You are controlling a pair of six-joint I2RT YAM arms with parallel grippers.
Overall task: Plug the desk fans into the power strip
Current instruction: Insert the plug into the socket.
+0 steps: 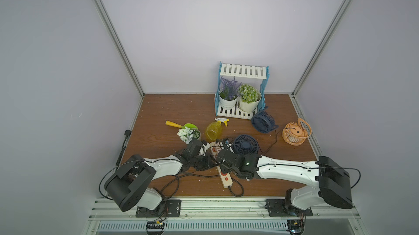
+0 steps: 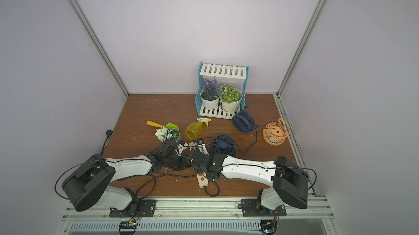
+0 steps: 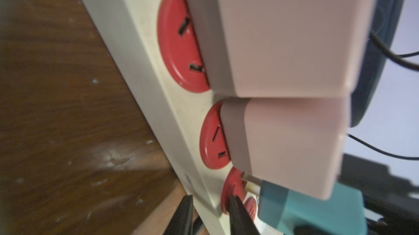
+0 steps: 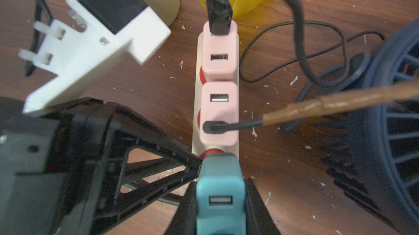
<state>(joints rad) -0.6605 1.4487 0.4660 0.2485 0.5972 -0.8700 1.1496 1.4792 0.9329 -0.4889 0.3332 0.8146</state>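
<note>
Roughly by size.

- Table (image 1: 170, 109): one, brown wood.
- Arms: two. The left arm (image 1: 163, 165) and right arm (image 1: 288, 169) both reach in and meet over the strip.
- Rack (image 1: 243, 72): one, with white slats and blue ends. It stands well beyond both claws at the back and has two potted plants on its lower shelf.
- Fans: three. One navy fan (image 1: 246, 144) is just right of the right claw. A second navy fan (image 1: 263, 122) is farther beyond it, near the rack. One orange fan (image 1: 295, 133) is well off to the right.
- Spray bottle (image 1: 213, 130): one, yellow, lying just beyond the left claw.
- Flower pot (image 1: 188, 133): one, with white blooms, close beyond the left claw. One green scoop (image 1: 181, 125) is behind it.
- Strip (image 1: 225, 178): one, cream, lying lengthwise between the two claws. Its near end, with one red button (image 1: 226, 179) and the black cord, sticks out behind them.
- Sockets: four red ones show in the left wrist view.
- Pink adapters: two, seated side by side just ahead of the right claw. The far one (image 4: 219, 59) carries a thick black cable. The near one (image 4: 219, 111) carries a thin plug on a brown-wrapped cord.
- Teal adapter (image 4: 217, 170): one, its USB port empty.

The right claw (image 4: 220, 190) is clamped on the teal adapter, holding it at the third socket. Bare metal prongs show at the socket face.

The left claw (image 3: 209, 202) has one finger on the strip's table side and one over its top. I cannot tell whether they pinch it.
</note>
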